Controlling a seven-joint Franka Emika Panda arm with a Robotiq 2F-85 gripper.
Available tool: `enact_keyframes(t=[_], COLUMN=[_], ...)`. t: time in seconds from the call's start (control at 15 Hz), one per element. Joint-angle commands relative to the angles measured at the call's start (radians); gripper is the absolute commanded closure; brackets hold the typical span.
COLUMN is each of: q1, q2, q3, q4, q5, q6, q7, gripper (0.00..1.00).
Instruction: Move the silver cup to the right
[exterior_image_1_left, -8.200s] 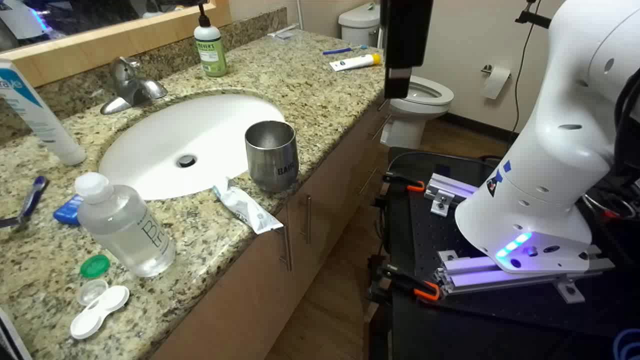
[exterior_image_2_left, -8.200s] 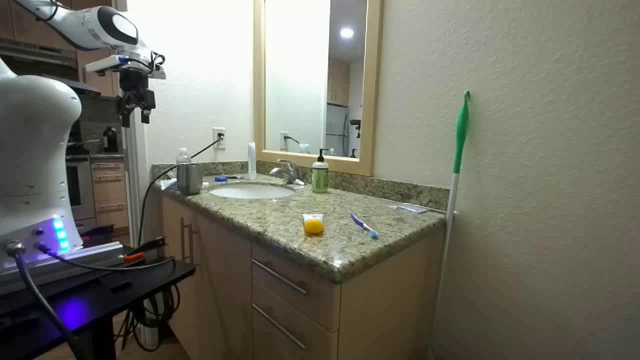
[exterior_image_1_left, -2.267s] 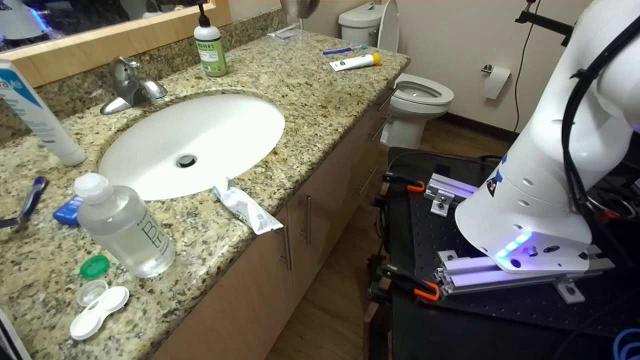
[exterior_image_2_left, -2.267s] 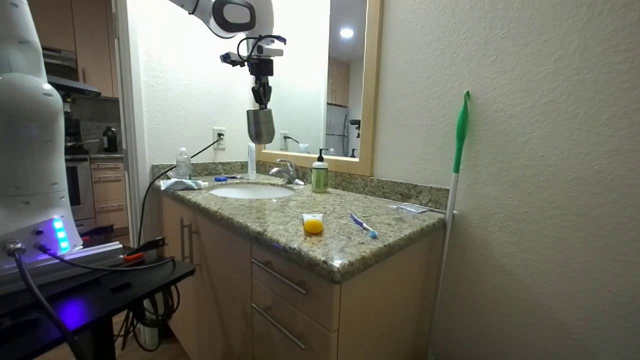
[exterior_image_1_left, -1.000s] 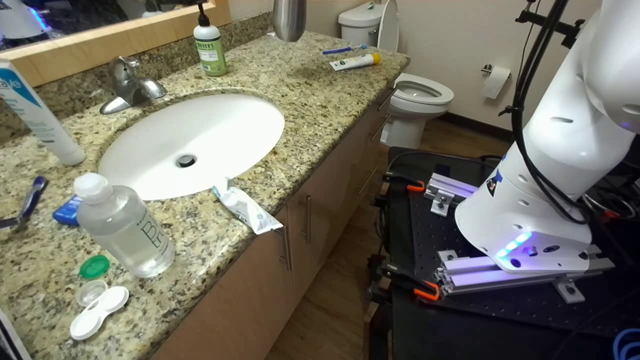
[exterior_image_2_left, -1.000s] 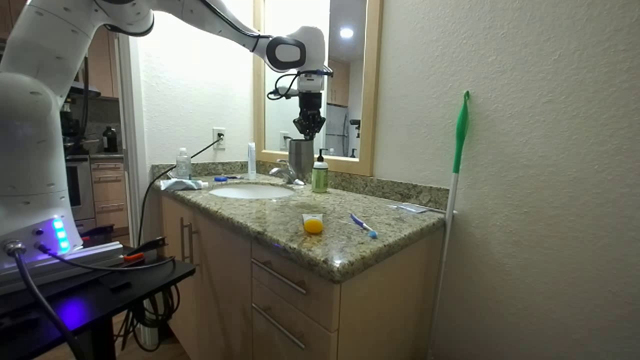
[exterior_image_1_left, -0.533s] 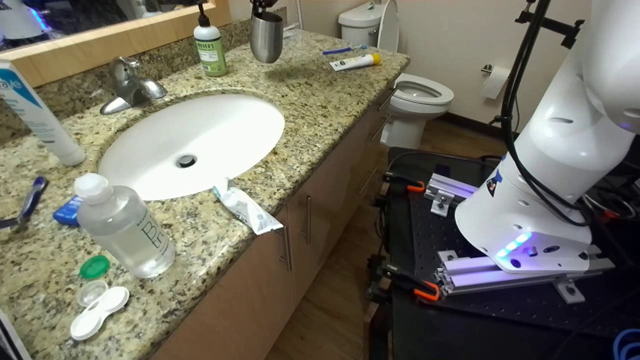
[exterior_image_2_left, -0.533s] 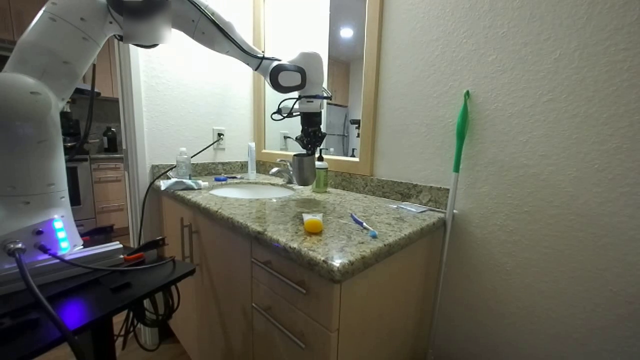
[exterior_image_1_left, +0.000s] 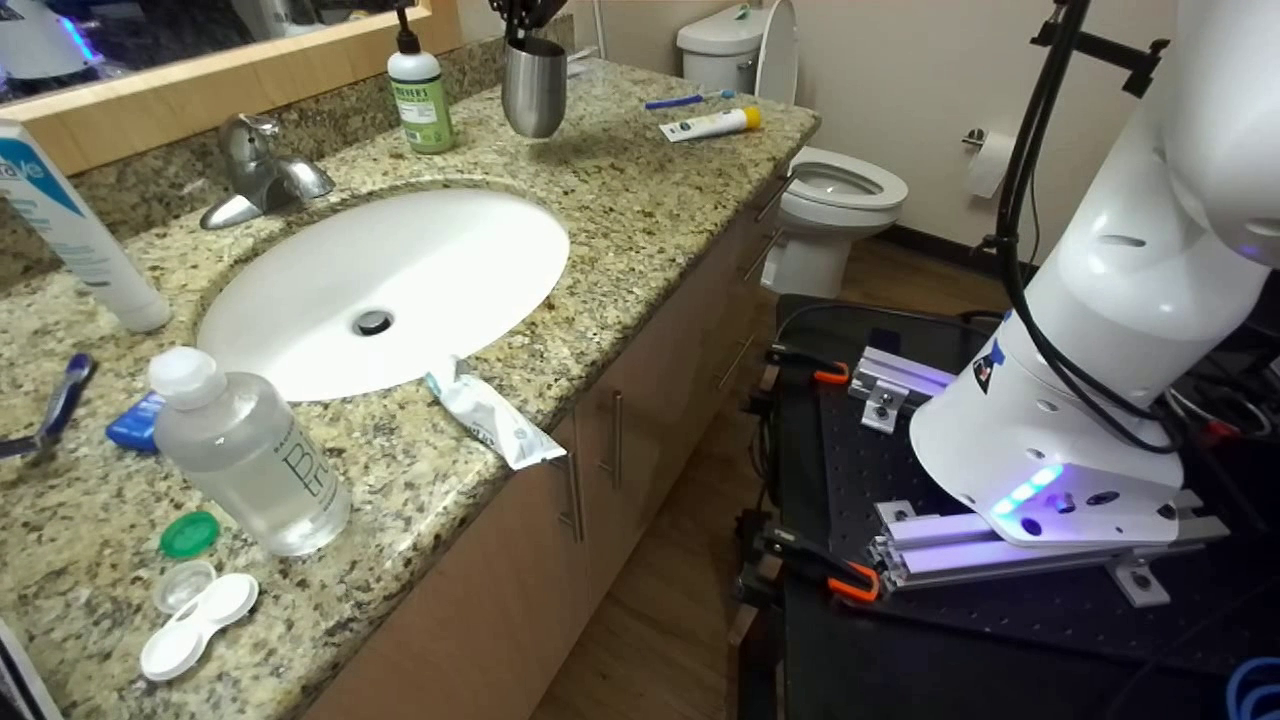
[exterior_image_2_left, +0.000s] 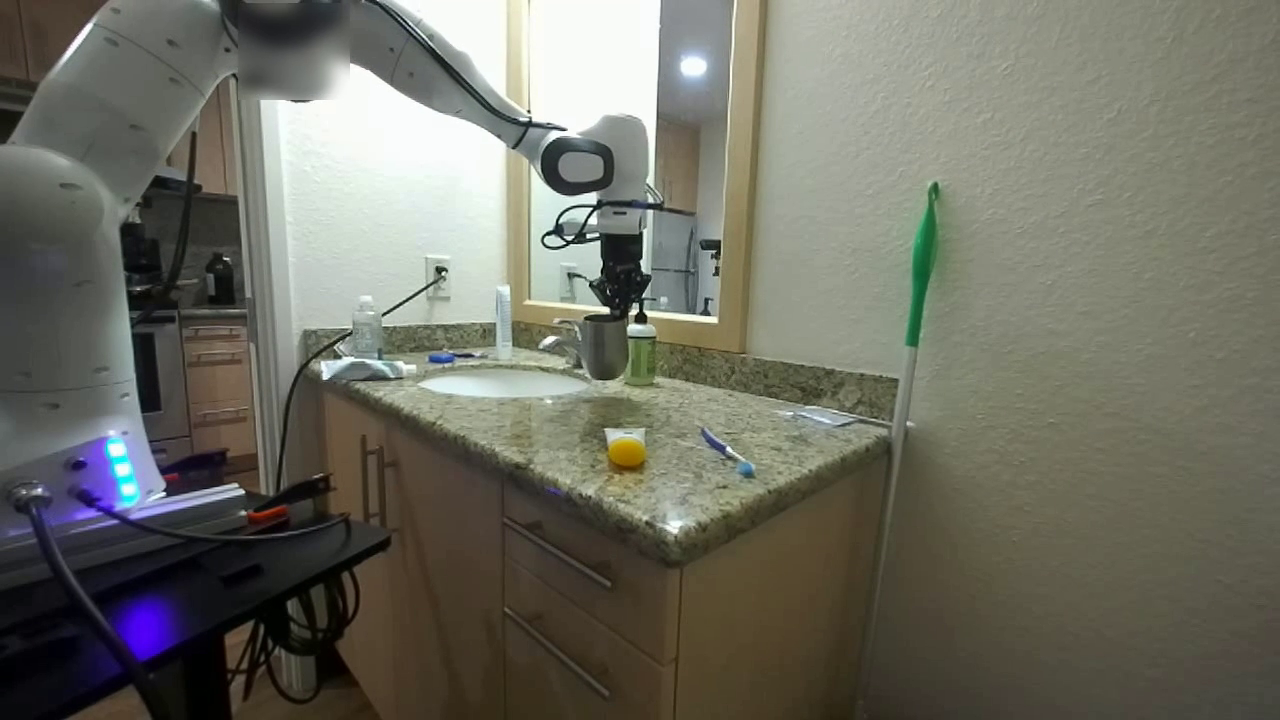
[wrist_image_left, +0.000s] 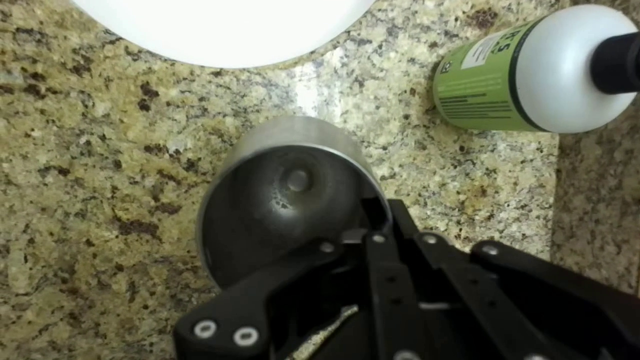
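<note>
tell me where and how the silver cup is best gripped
Probably at the rim, from above: the silver cup hangs with its open mouth up and shows no handle, and its thin wall fits between two fingers. The hand has it that way, one finger inside the wall and one outside.

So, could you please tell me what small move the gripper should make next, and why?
I'd probably lower the silver cup gently toward the countertop: in both exterior views its base appears to hang above it, and the wrist view shows the gripper pinching the cup's rim, with countertop rather than the sink beneath.
</note>
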Motion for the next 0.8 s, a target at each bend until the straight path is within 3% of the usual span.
enact_keyframes(t=[0.0,0.2,0.73], q1=[-0.016,-0.010,-0.026], q2=[0.041,0.037,0.068], q3=[0.014,0.013,-0.002], q4=[0.034,0.009,0.016], q5=[0.002,-0.010,-0.032], q6=[-0.023,-0.002,-0.008], q7=[0.025,0.022,0.029], gripper=[0.99,0.95,0.99])
